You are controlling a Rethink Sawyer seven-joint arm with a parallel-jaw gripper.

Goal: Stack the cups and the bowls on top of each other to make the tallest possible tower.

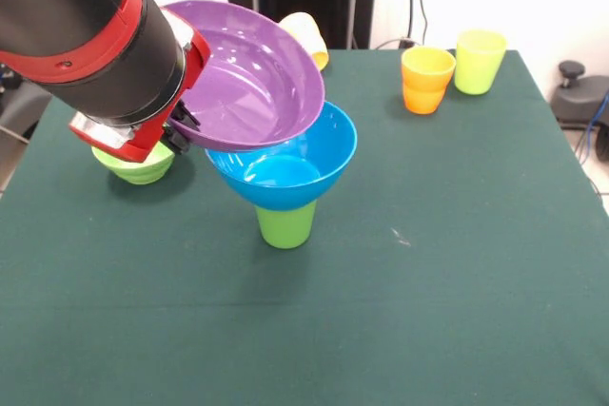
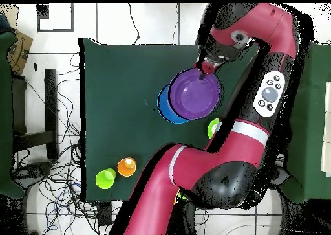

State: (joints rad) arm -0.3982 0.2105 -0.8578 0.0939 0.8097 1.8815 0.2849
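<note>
While the gripper (image 1: 181,125) clasps the rim of the tilted purple bowl (image 1: 249,73), that bowl is held above the blue bowl (image 1: 285,173). The blue bowl sits on an upright green cup (image 1: 285,225) near the table's (image 1: 457,263) centre.

Glossy smooth plastic purple bowl (image 1: 249,73) and blue bowl (image 1: 285,170); matt green cloth tabletop (image 1: 428,263).
</note>
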